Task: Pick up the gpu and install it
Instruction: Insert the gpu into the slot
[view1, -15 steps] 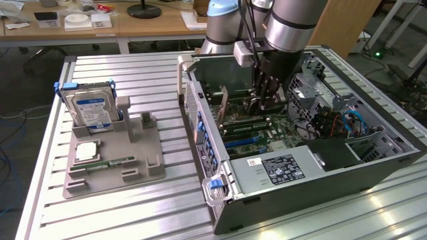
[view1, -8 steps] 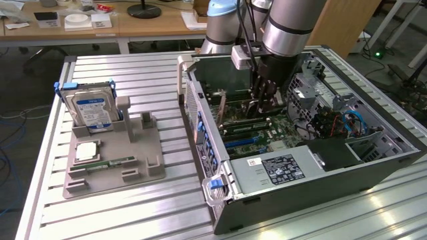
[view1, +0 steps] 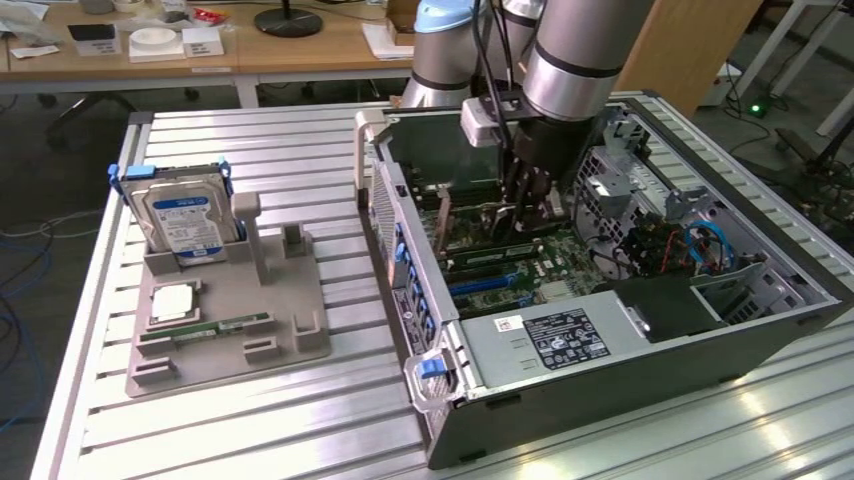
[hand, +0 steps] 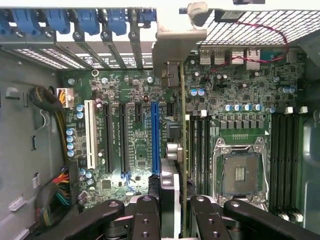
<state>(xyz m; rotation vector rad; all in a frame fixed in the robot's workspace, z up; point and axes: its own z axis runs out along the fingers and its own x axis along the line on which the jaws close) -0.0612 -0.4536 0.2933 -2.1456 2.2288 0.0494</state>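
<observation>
The gpu (hand: 176, 131) is a thin card seen edge-on inside the open computer case (view1: 400, 215). Its silver-grey end bracket (hand: 171, 47) is up against the case's rear slot wall. My gripper (hand: 175, 202) is shut on the card, one black finger (hand: 146, 205) on each side of it. Over the motherboard (hand: 135, 150), the card runs parallel to the long blue slot (hand: 154, 137), between that slot and the black memory slots (hand: 200, 145). Whether its edge sits in a slot I cannot tell. In the exterior view the gripper (view1: 527, 205) reaches down into the case with the gpu (view1: 470, 215) below it.
A grey parts holder (view1: 220, 300) at the exterior view's left carries a blue-labelled hard drive (view1: 187, 225), a narrow green RAM stick (view1: 220, 325) and a square chip (view1: 174, 300). The power supply (view1: 554, 335), drive cage (view1: 627, 180), cables (hand: 57, 192) and empty CPU socket (hand: 239, 172) crowd the case.
</observation>
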